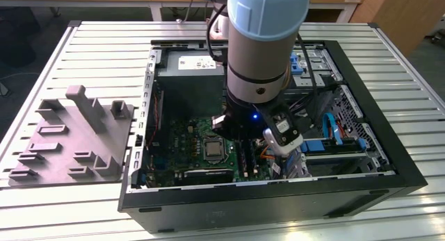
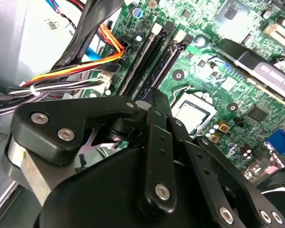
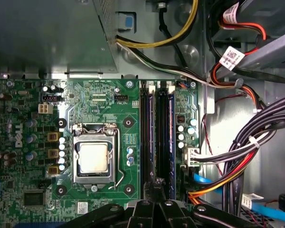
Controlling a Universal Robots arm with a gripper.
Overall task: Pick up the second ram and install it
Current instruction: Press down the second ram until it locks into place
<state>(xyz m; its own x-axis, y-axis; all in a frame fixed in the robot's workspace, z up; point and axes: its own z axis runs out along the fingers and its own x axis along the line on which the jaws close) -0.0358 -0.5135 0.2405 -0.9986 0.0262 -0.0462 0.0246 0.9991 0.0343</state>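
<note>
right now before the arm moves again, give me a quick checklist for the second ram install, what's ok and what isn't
1. Gripper lined up with the memory slots: ok, it sits at one end of the slot bank in the first wrist view.
2. Second ram held in the gripper: not ok, it is empty.
3. Slot already filled: ok, a bluish stick appears to stand in the slot nearest the cables; whether it is fully seated, cannot tell.
4. Cable bundle clear of the slots: ok, it lies beside them, not across.
5. Processor socket clear of the gripper: ok, apart.
6. Computer case open from above: ok.
</note>
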